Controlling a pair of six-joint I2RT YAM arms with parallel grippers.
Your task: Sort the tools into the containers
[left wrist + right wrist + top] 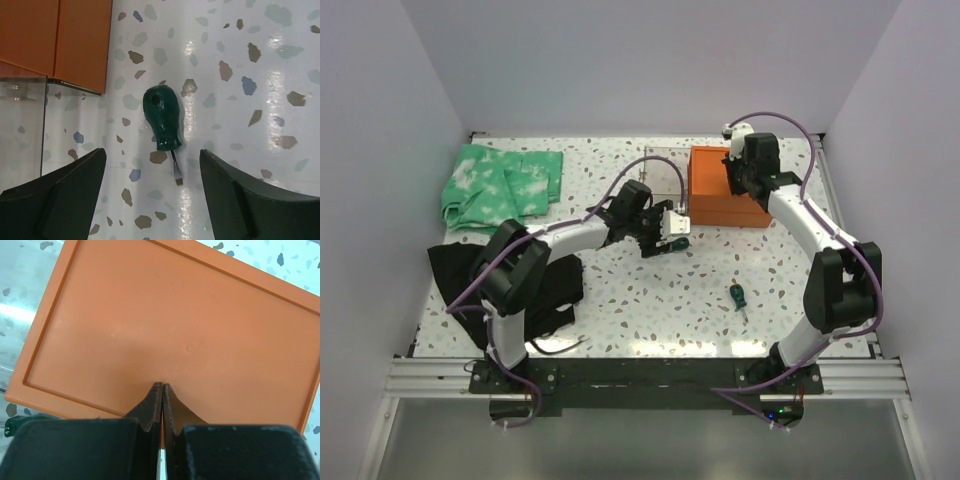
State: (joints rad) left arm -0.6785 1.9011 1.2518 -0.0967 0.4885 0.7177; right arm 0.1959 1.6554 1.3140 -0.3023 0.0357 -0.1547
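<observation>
the left arm reaches forward and bends inward over the table (640, 300), wrist turned down so the left gripper (672, 238) hangs low over the speckled top. its fingers (65, 195) are spread wide, one on each side of a green stubby screwdriver (162, 117), and neither touches it (bare table shows on both sides of the handle). the right arm arches up and over. the right gripper (162, 412) points down at the lid of the orange chest (175, 330), its fingers pressed together with nothing between them. whether the tips touch the lid i cannot tell.

the chest sits beyond the left gripper's fingertips, off toward the finger on the left of the wrist view. a clear drawer (22, 100) stands out from the chest, just outside that same finger. what lies in it i cannot make out.

the stubby screwdriver lies flat between the left fingers. its long axis runs nearly along the gripper's reach, across the line on which the fingers close. the handle's butt points away from the wrist, toward the chest, and the thin blade points back toward the palm. a second green screwdriver (737, 297) lies well apart from the left gripper, toward the right arm's base, with its blade toward the near edge.
</observation>
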